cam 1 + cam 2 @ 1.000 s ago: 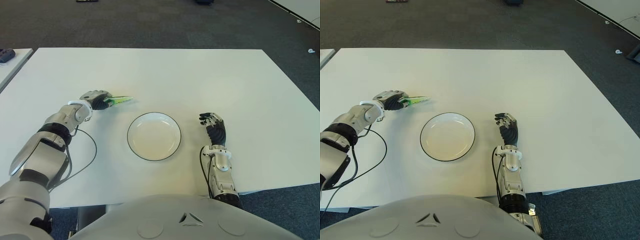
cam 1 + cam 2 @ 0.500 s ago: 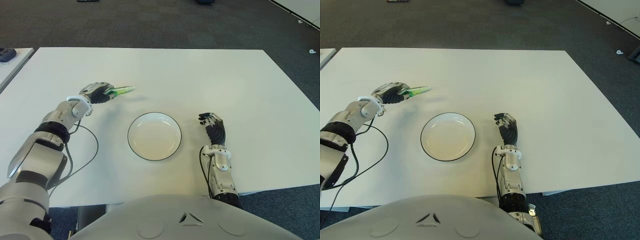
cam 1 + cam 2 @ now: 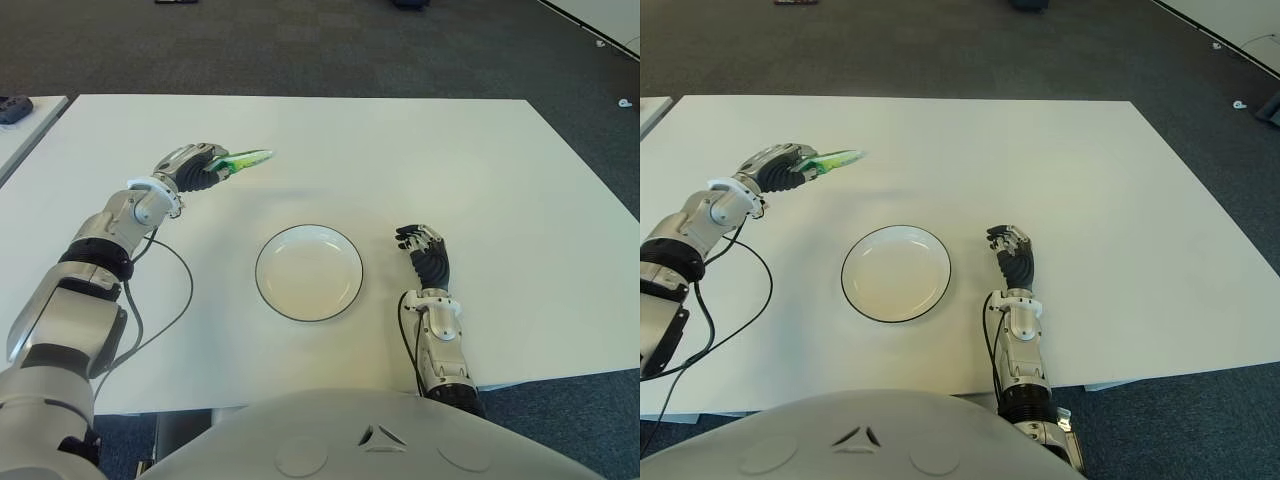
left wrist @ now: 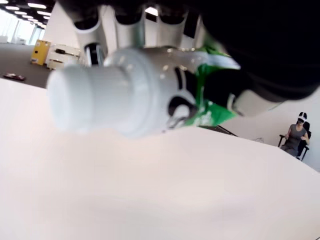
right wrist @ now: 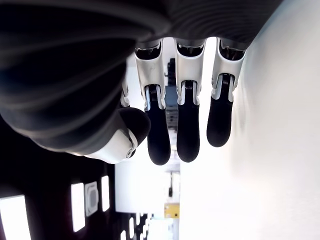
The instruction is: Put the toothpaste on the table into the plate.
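Lifted higher than a second ago, the toothpaste (image 3: 240,161) now sits clear of the table (image 3: 400,150) in the left hand (image 3: 188,166), whose fingers are curled around the tube's cap end (the white cap fills the left wrist view). Its green flat tail pokes out past the fingertips, toward the right. That arm reaches forward with the forearm angled inward, wrist raised. Nearer the robot and to the right of the hand lies the plate (image 3: 268,290), with nothing in it. Beyond the plate's right side shows the right hand (image 3: 427,257), fingers loosely extended and holding nothing.
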You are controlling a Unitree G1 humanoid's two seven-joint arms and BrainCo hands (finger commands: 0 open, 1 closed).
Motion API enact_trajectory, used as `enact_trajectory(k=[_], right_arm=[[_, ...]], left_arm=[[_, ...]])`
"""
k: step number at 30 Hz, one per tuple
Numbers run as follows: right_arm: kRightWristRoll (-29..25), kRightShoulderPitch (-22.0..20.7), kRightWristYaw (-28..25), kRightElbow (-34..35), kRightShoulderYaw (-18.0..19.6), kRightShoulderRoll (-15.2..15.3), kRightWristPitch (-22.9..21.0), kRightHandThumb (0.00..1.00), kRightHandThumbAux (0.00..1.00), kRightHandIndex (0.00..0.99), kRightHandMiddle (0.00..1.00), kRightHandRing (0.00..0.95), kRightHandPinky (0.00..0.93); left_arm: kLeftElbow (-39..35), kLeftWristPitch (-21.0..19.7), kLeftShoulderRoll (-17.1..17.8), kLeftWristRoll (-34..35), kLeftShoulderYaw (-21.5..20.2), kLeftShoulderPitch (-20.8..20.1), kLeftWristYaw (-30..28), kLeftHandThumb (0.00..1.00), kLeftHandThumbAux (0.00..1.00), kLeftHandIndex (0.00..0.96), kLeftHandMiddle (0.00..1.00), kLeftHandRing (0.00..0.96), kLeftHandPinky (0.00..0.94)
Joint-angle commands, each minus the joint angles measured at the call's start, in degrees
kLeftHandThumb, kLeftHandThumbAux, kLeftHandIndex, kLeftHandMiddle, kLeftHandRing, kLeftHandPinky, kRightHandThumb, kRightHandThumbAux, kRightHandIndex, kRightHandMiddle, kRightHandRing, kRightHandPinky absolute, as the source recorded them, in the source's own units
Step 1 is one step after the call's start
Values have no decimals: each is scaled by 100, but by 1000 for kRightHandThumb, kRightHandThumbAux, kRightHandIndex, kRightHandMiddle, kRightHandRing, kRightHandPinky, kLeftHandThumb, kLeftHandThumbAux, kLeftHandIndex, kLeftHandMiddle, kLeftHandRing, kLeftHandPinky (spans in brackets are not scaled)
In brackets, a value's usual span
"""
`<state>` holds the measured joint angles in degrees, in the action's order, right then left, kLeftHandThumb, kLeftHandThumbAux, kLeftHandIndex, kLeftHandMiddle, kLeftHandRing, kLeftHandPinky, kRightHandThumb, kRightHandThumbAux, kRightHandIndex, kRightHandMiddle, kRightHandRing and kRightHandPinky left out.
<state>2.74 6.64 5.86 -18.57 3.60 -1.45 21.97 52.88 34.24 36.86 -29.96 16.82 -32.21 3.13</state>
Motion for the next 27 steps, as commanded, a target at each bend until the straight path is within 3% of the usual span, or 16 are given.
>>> enact_trajectory(k=[1,10,15,27], right_arm=[[-41,-55,-12,-108,-6,-18,68,707,729,427,461,435,428],[-21,-67,32,-153,-6,-38,97,708,730,428,455,425,423],[-3,-52,44,-94,-12,-34,-28,708,730,427,449,420,418],[17,-42,42,-94,-27,-6,-16,706,730,427,447,419,417]], left_arm=[[-461,27,58,188,-138,194,-203,714,710,439,800,806,778],[-1842,-185,51,503,-409,767,-643,715,710,439,798,804,761],[-3573,-381,-26,591,-409,1506,-1017,714,710,439,787,790,740],[-4601,-416,-348,477,-42,1923,-1657,713,710,439,779,780,766]])
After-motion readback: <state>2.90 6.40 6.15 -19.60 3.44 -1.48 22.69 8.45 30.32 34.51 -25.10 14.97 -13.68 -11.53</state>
